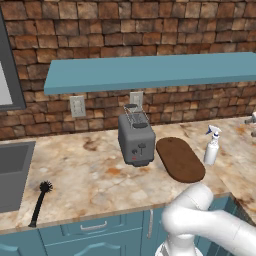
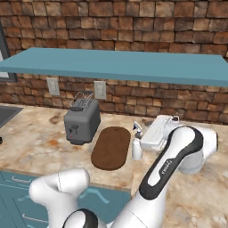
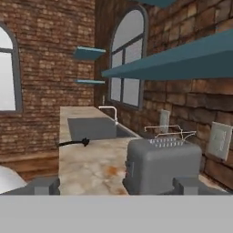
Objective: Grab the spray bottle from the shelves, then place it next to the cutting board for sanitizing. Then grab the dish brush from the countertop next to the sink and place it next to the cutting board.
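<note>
Overhead, the long teal shelves [image 1: 150, 71] span the brick wall above the marbled table [image 1: 85, 175]. At its left end lies the sink [image 1: 12, 170], with the dish brush [image 1: 40, 202] just beside it. Mid-table, the cutting board [image 1: 180, 159] lies between the toaster [image 1: 136, 140] and the upright spray bottle [image 1: 212, 146]. Rightmost, the fingers [image 3: 38, 185] stand wide apart, holding nothing.

A brown brick wall [image 1: 150, 30] backs the room, with 2 wall outlets [image 1: 77, 106] at 12 o'clock. Arched windows [image 3: 129, 59] pierce the side wall. Teal cabinets [image 1: 95, 230] stand at 6 o'clock.
</note>
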You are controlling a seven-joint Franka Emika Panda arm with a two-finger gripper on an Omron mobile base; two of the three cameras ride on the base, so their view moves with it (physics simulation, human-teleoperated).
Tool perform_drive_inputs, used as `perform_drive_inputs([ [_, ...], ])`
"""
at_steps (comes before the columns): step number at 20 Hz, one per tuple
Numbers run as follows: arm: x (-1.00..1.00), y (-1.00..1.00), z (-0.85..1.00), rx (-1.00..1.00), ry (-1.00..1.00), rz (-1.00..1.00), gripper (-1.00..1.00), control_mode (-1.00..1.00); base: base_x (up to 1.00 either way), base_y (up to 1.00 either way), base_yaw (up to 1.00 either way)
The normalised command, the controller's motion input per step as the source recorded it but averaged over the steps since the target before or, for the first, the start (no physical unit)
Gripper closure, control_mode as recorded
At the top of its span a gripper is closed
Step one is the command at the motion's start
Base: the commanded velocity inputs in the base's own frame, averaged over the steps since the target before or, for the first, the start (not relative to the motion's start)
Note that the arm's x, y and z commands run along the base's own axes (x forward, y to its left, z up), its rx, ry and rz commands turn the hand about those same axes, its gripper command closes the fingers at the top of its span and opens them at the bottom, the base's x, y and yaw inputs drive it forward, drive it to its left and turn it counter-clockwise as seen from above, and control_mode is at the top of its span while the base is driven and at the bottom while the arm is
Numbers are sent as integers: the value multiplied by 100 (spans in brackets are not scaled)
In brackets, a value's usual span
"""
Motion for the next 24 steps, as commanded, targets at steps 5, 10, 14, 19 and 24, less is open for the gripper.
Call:
perform_drive_inputs([
  [5,-59,94,22,-4,46,-9,-100,-100,0,0,0],
  [10,-61,100,35,-8,35,-15,-100,-100,0,0,0],
  [14,-30,100,17,-20,29,-17,-100,-100,0,0,0],
  [19,0,100,9,-27,43,-10,-100,-100,0,0,0],
  [24,-3,99,0,-24,37,-3,-100,-100,0,0,0],
])
